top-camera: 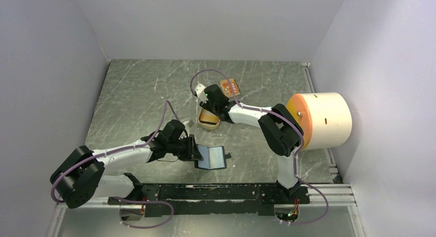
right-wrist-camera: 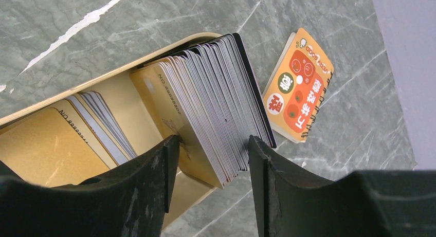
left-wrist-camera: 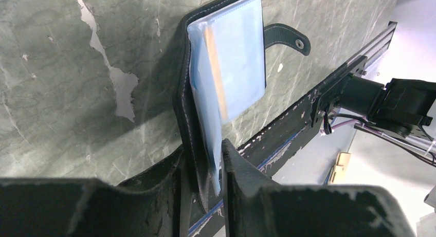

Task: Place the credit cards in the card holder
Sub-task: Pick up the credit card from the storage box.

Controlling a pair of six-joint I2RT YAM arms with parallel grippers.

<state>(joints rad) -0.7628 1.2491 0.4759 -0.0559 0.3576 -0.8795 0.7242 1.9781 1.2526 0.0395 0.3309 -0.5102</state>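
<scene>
On the left, the left gripper (left-wrist-camera: 205, 165) was nearly closed, pinching one cover and the clear sleeves of the card holder (left-wrist-camera: 234, 52). The holder lay open on the table near the arm bases, with its snap tab (left-wrist-camera: 288, 36) flung outward. That pinch caught only the edge, so a push from an incoming card could probably have swung the holder or pulled it free. A tan strip showed among the sleeves, but whether it was a card could not be told. Further right, in the gold tin (right-wrist-camera: 103, 72), the credit cards (right-wrist-camera: 216, 98) stood packed and leaning. The right gripper (right-wrist-camera: 213, 139) sat over them with its jaws about half apart, and nothing was lifted. The jaws spanned only part of the stack. Closing there would likely have grabbed many cards at once, fanned them out, or dragged the tin. Just right of the tin lay an orange printed notebook (right-wrist-camera: 298, 85), flat on the table. It was close enough that a spill or a sliding tin could have knocked it.
</scene>
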